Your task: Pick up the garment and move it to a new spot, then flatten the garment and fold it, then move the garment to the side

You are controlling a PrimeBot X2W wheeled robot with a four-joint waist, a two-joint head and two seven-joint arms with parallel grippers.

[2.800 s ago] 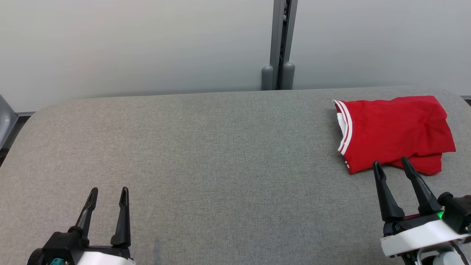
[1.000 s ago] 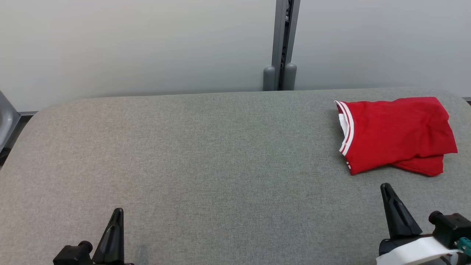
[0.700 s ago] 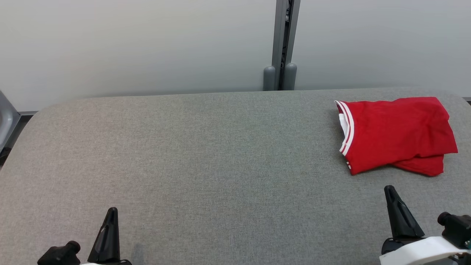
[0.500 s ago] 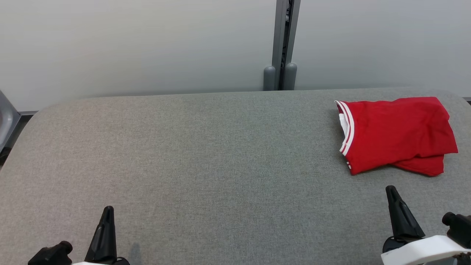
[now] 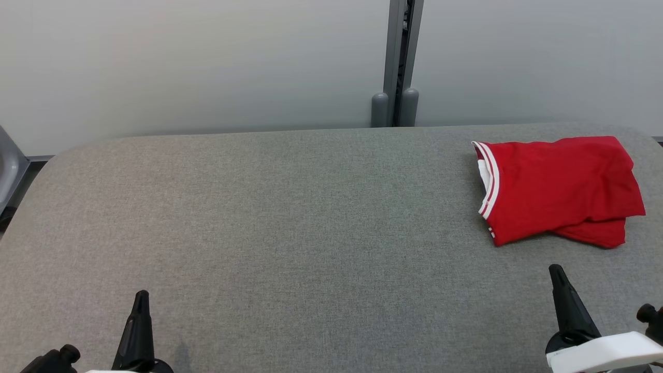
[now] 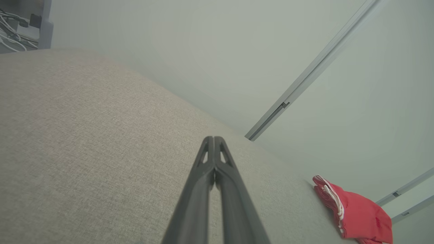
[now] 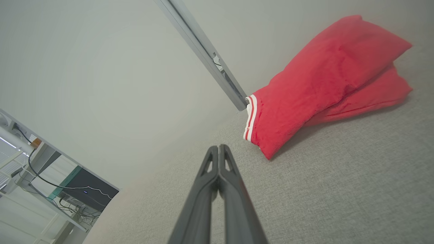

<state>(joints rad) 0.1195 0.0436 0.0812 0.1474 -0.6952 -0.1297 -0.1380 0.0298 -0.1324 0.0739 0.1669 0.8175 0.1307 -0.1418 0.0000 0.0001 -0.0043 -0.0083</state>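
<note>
Left gripper (image 5: 140, 298): fingers pressed together along their tips, nothing held. It stood low over the grey padded surface (image 5: 311, 207); it was not touching the surface.

Right gripper (image 5: 557, 271): fingers likewise closed tip to tip, empty.

Red garment (image 5: 559, 186): lay folded on the surface directly ahead of the right gripper, near but apart from it, with a strip of bare surface between fingertips and cloth. It was well apart from the left gripper, far off to that gripper's right and ahead. The white-striped trim faced the left gripper's side. A lower layer protruded at the corner nearest the right gripper.

Grey post (image 5: 398, 62): stood upright against the pale wall beyond the surface, ahead of both grippers, closer to the right gripper's side.
</note>
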